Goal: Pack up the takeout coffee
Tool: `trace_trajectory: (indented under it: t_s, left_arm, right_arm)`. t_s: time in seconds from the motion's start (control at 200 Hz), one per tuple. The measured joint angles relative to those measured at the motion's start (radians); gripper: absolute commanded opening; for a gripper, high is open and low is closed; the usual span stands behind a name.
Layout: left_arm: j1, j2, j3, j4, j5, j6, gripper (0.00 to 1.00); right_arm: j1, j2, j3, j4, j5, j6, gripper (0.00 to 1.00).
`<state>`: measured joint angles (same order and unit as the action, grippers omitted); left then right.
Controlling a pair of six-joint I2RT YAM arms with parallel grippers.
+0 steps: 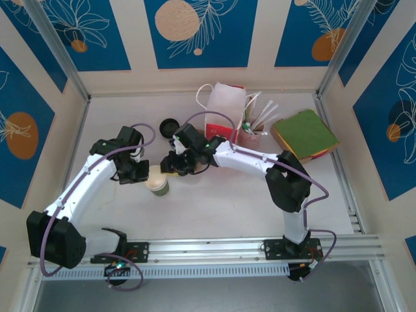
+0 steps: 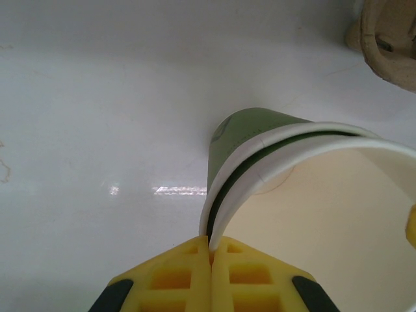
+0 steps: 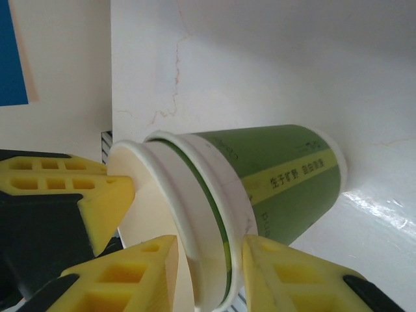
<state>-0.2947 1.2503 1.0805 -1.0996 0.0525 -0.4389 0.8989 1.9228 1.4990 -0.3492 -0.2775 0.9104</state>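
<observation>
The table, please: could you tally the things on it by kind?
Green cups: 2, nested
Black lid: 1
Bag: 1
Straw holder: 1
Flat green stack: 1
Brown piece, kind unclear: 1
Total: 7

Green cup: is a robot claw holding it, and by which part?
Yes. The left gripper pinches the lidless green cup by its white rim. The right gripper straddles the same rim; whether it grips cannot be told.

White table [image 1: 227, 201], green cup [image 1: 158, 186] front, black lid [image 1: 170, 125] rear, red-white bag [image 1: 227, 107], pink cup w/ straws [image 1: 250, 136], green stack [image 1: 304, 133] R.
</observation>
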Motion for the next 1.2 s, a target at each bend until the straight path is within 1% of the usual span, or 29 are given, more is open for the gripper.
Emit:
trace_trajectory:
  t_s: [0.39,0.415,0.46,0.715,0.91,1.2]
  left_arm:
    - [0.000,0.001,0.000,0.000,0.000,0.000,0.00]
    - [0.000,0.001,0.000,0.000,0.000,0.000,0.00]
    - [0.000,0.002,0.000,0.000,0.000,0.000,0.00]
    - [0.000,0.002,0.000,0.003,0.000,0.000,0.00]
    - [0.000,0.002,0.000,0.004,0.000,0.000,0.00]
    - [0.000,0.002,0.000,0.004,0.007,0.000,0.00]
  right_arm:
    - [0.017,0.000,0.005,-0.028,0.042,-0.016,0.31]
    - [0.018,0.000,0.005,-0.030,0.043,-0.016,0.29]
    - [0.018,0.000,0.005,-0.033,0.049,-0.020,0.28]
    - [0.025,-0.006,0.014,-0.067,0.102,-0.047,0.29]
    - [0.025,-0.014,0.016,-0.067,0.103,-0.053,0.29]
    - [0.030,-0.014,0.018,-0.057,0.076,-0.052,0.25]
